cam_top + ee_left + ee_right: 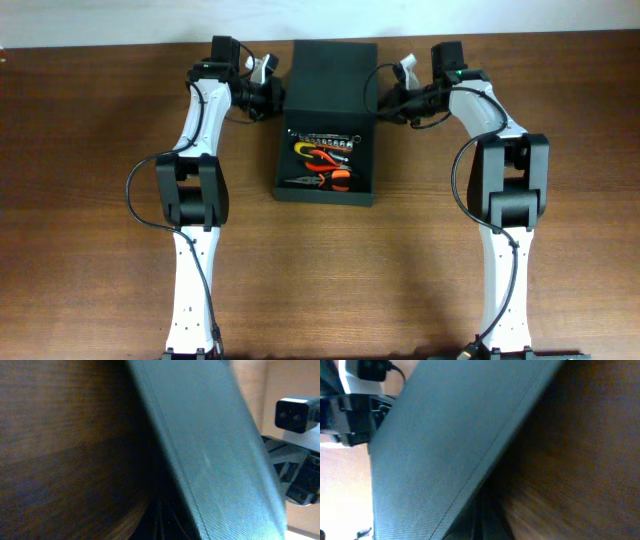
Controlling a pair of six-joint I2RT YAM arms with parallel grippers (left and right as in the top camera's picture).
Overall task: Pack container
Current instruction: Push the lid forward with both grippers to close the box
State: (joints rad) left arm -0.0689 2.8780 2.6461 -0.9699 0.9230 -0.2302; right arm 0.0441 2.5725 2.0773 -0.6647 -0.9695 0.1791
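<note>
The bench (90,200) carries the container (322,196) midway between the arms, with its lid (332,85) raised at the far end. It looks rigid, matte and not slippery, and probably weighty with the tools (325,165) inside. The lid's side edges seem the best hold. The left arm (200,120) and right arm (487,110) flank the lid. Their jaws are both closed.
</note>
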